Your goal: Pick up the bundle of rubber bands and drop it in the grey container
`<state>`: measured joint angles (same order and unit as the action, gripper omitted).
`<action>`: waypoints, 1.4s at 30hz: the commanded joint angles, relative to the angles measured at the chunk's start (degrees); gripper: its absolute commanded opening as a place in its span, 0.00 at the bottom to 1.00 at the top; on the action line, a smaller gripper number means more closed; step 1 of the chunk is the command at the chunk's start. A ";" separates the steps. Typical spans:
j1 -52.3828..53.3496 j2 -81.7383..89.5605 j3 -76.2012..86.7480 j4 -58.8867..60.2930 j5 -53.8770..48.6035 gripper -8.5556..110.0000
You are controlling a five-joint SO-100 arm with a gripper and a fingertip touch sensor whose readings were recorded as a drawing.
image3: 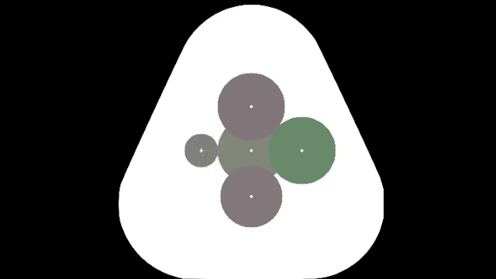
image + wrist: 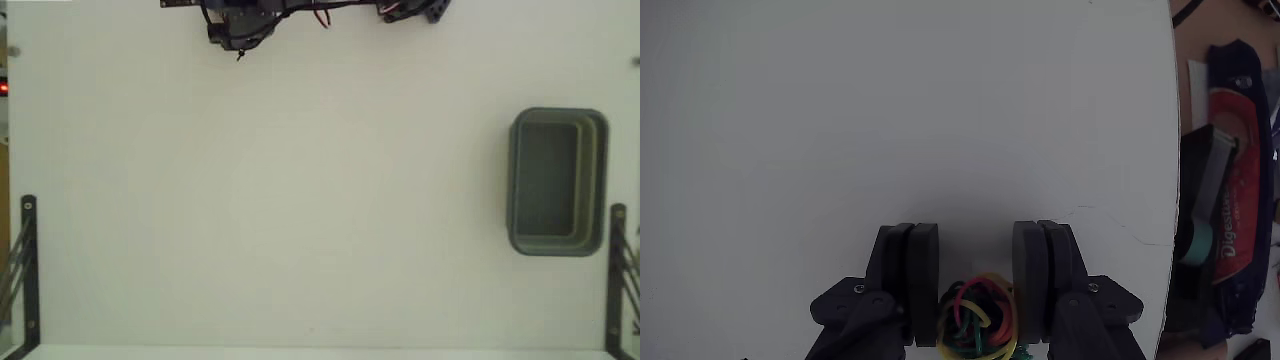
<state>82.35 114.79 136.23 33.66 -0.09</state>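
The bundle of rubber bands (image 2: 978,322), a small tangle of yellow, red, green and orange loops, sits between the two dark fingers of the gripper (image 2: 976,240) at the bottom of the wrist view. The fingers stand a little apart and pinch the bands. Such a clump is likely very light, soft and springy, so a squeeze across its thick middle should hold best. The white table (image 2: 890,120) lies bare ahead; a dark packet (image 2: 1240,180) rests past its right edge. In the fixed view the grey container (image 2: 558,182) sits at the right, well apart from the arm (image 2: 240,25) at the top edge.
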 commanded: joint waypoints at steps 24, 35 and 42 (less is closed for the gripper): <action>0.87 4.79 -13.15 17.23 0.09 0.43; 0.87 4.67 -21.68 25.64 0.09 0.43; 0.87 3.91 -27.66 30.86 0.09 0.43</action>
<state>82.35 115.75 112.50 62.84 -0.09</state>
